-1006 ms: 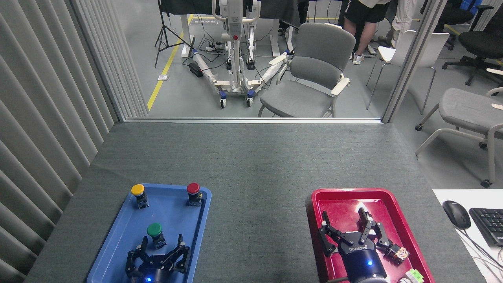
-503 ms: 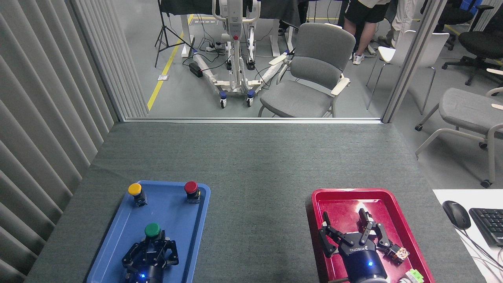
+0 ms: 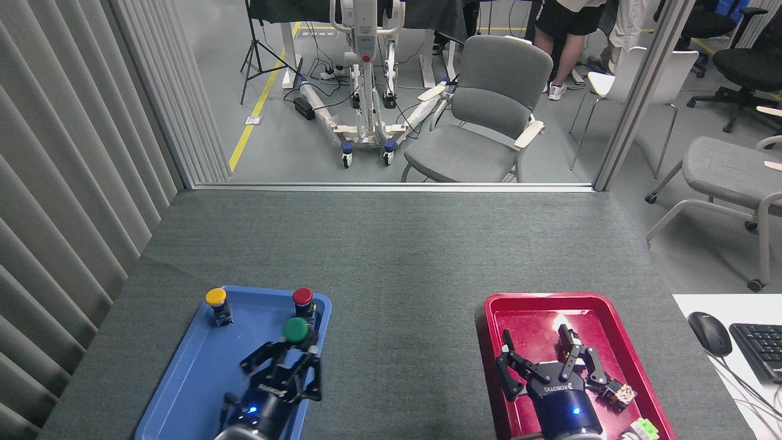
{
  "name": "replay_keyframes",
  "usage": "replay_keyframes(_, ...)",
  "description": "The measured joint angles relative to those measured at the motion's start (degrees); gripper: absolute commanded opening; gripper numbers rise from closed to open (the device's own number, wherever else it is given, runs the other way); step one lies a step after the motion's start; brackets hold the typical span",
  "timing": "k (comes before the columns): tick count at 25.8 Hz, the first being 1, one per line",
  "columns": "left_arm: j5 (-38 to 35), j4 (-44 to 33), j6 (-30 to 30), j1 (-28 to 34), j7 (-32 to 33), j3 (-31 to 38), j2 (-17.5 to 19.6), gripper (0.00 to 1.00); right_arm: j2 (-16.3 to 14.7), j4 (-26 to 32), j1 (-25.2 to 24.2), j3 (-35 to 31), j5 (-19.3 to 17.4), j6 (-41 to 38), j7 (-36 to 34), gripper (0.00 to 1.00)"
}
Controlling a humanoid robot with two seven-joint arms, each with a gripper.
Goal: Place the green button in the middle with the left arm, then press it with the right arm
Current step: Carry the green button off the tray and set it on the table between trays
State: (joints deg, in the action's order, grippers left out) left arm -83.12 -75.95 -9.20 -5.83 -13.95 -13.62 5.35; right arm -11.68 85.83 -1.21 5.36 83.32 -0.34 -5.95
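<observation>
- The table (image 3: 391, 256) is covered in grey-green felt; the bare middle (image 3: 403, 354) of it, to the right of the blue tray, has nothing on it.
- The blue tray (image 3: 189, 379) lies on the table at lower left and serves as the landmark here.
- The red tray (image 3: 531, 305) lies well to the right of the blue tray, across the bare middle.
- The right arm (image 3: 542, 357) hangs over the red tray, far from the blue tray — its fingers are spread wide and hold nothing. White lettering shows on its black body, but upside down from here and too small to read for certain.
- The left arm (image 3: 297, 347) reaches over the blue tray's right half, its fingers closed around the base of the green button. White lettering on it is blurred, unreadable.
- The green button (image 3: 296, 329) sits in that grasp above the blue tray's right side, just inside the right rim, its cap tilted toward the far end.
- The red button (image 3: 302, 297) stands at the blue tray's far right corner, just beyond the green one.
- The yellow button (image 3: 216, 298) stands at the blue tray's far left corner.
</observation>
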Motion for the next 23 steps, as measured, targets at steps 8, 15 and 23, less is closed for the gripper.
replay_keyframes(8, 0.6, 17.1, 4.0, -12.2, 2.9, -23.3, -5.2, 0.0, 0.0, 0.0, -0.1, 0.0, 0.0, 0.0, 0.0, 0.99)
replay_keyframes(15, 0.6, 28.9, 6.1, -15.6, 2.1, -25.8, -10.1, 0.08, 0.0, -0.1, -0.4, 0.0, 0.0, -0.3, 0.0, 0.99)
replay_keyframes(23, 1.3, 26.4, 6.6, -14.7, 2.3, -25.4, -9.9, 1.0, 0.5, -0.2, -0.6, 1.2, 0.8, -2.8, -0.1, 0.83)
